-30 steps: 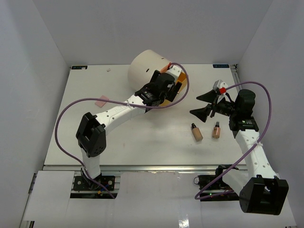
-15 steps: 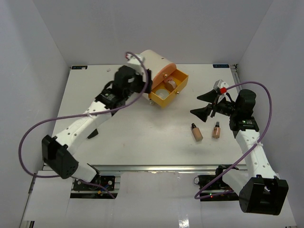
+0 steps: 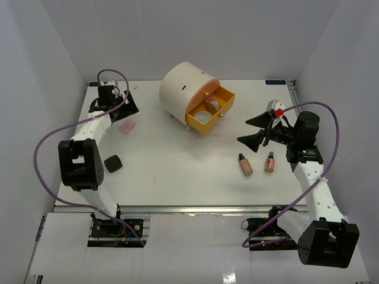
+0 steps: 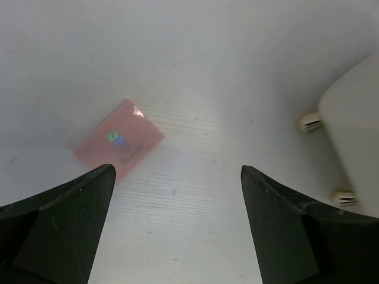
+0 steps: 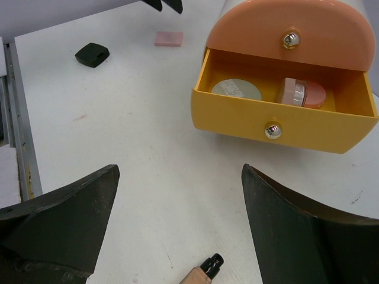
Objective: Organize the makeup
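With the left hand spread wide and empty over the flat pink square compact, which lies on the white bench nearer its left finger, it should centre over it, drop almost to the bench, then pinch opposite edges squarely.

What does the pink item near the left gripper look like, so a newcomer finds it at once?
Start at the big cream cylindrical box with the open yellow drawer, then look left across the white table. A thin, flat pink square lies there, beside the open left gripper. Its nearest neighbour, a black rounded-square compact nearer the front edge, is dark.
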`<state>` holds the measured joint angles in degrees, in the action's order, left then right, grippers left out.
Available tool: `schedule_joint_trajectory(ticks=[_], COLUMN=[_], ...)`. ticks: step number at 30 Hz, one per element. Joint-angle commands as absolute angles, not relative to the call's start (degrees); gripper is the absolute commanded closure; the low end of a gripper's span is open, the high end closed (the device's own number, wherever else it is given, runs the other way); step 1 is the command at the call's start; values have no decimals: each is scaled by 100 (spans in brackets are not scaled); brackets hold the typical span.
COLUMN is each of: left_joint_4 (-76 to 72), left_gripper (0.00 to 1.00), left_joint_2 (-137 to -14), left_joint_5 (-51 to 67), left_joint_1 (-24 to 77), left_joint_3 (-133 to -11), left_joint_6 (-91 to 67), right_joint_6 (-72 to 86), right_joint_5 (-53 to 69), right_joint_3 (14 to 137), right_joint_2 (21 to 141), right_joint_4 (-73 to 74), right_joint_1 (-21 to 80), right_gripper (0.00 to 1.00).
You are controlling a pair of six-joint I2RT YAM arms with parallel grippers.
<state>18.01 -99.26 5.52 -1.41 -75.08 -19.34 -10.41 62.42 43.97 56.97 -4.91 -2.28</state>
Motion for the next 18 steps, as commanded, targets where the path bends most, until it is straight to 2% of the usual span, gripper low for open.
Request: schedule_joint_trajectory(ticks=[1,7,18], left_joint_4=[2097,1988,1807], left_gripper=[2,2,3], left_joint_2=[-10375,-10868,-11364], left_joint_5=[455,471,1014], left_joint_1=[-202,-285,-530], left_joint_3=[-8110,-8313,-8311], left_joint_6=[-1078,270,872], right_joint_6=[-976,-983,-1002], right_joint_5=[6398,6407,6416], right_joint_3=[4342,4333,4342], right_joint_2=[5655,5705,5761], right_joint_4=[-738,-729,-714], right_joint_1=[-281,-299,-322], right_gripper=[10,10,10])
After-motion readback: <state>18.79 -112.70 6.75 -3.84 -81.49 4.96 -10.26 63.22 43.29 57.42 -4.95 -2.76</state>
